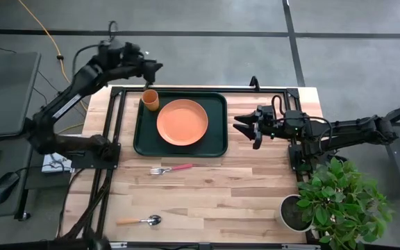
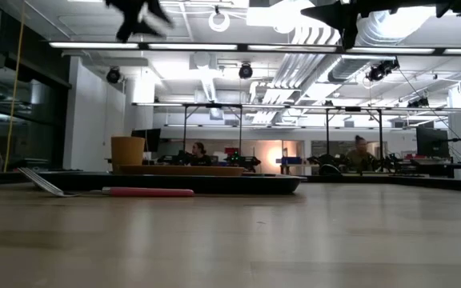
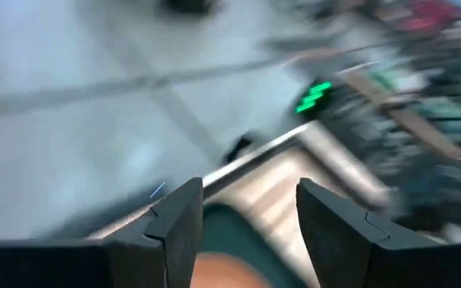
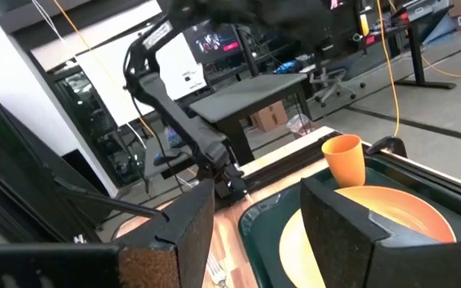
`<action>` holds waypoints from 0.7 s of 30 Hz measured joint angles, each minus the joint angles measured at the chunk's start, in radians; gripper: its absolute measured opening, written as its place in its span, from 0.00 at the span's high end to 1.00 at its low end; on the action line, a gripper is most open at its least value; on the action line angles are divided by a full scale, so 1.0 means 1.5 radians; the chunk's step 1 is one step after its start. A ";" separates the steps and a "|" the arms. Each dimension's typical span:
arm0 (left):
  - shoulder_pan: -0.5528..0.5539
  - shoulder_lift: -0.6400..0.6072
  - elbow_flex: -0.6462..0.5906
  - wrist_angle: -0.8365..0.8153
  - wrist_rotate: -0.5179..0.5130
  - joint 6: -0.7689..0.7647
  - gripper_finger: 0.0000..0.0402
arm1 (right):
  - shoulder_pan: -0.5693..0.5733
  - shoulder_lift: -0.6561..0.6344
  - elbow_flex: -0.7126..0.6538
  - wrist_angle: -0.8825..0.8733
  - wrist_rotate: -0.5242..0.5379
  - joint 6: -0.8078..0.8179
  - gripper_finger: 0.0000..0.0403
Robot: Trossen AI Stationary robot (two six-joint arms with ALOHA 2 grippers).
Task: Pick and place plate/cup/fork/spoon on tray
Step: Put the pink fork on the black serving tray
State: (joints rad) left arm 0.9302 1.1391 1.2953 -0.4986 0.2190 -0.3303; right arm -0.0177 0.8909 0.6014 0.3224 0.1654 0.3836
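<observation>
The dark green tray (image 1: 144, 135) lies at the table's far middle. The orange plate (image 1: 182, 122) lies flat in it, and the orange cup (image 1: 150, 99) stands upright in its far left corner; both also show in the right wrist view, cup (image 4: 345, 157) and plate (image 4: 374, 216). The pink-handled fork (image 1: 171, 168) lies on the table just near of the tray. The orange-handled spoon (image 1: 139, 221) lies near the front edge. My left gripper (image 1: 155, 68) is open and empty, high above the table's far edge beyond the cup. My right gripper (image 1: 242, 125) is open and empty, right of the tray.
A potted green plant (image 1: 339, 198) stands at the table's near right corner. A desk with a keyboard and mouse (image 1: 5, 184) stands left of the table. Bare wood lies between fork and spoon and right of them.
</observation>
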 joint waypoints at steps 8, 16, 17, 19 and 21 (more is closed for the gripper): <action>-0.230 -0.172 -0.153 0.261 0.012 -0.027 0.54 | 0.000 0.000 0.000 0.032 -0.003 0.000 0.56; -0.475 -0.252 -0.380 0.517 -0.128 -0.072 0.54 | 0.000 0.000 0.000 0.091 -0.036 0.024 0.56; -0.496 -0.252 -0.391 0.519 -0.151 -0.063 0.54 | 0.000 0.000 0.000 0.095 -0.037 0.024 0.56; -0.530 -0.250 -0.405 0.520 -0.184 -0.042 0.54 | 0.000 0.000 0.000 0.101 -0.040 0.024 0.56; -0.553 -0.244 -0.408 0.514 -0.198 -0.018 0.54 | 0.000 0.000 0.000 0.104 -0.040 0.026 0.56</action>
State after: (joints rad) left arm 0.1010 0.7734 0.6838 0.2730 -0.0784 -0.3574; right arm -0.0177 0.8909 0.6014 0.4782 0.1047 0.4227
